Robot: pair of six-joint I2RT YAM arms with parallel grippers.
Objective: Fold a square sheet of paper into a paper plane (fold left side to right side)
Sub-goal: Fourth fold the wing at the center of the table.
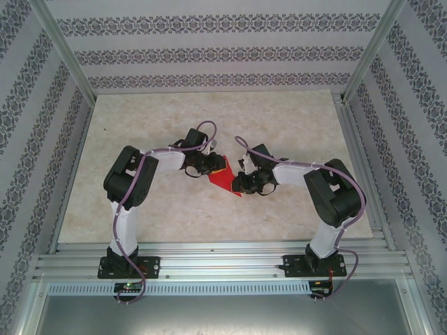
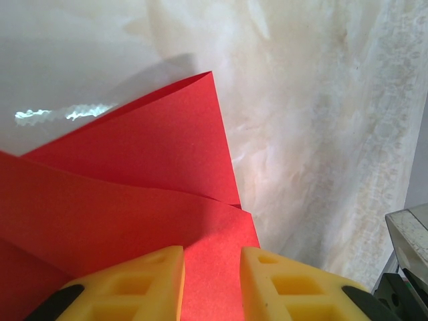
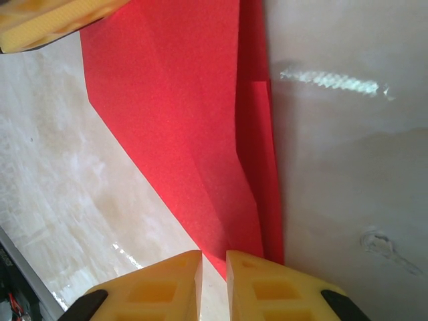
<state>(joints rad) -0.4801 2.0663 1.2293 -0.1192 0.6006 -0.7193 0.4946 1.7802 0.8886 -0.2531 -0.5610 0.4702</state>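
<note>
Bright red paper plane (image 1: 225,178) is lying part-folded at the marbled table (image 1: 140,209) centre, creases remaining; left gripper (image 2: 211,261) and right gripper (image 3: 214,262) are straddling it, fingers slightly apart.

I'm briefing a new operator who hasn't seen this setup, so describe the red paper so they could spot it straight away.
Find the pale marbled table with two arms bolted at its near edge. Near its middle, between the left hand and the right hand, lies the paper plane. It is the only bright red thing there: a pointed sheet with folded layers.
</note>
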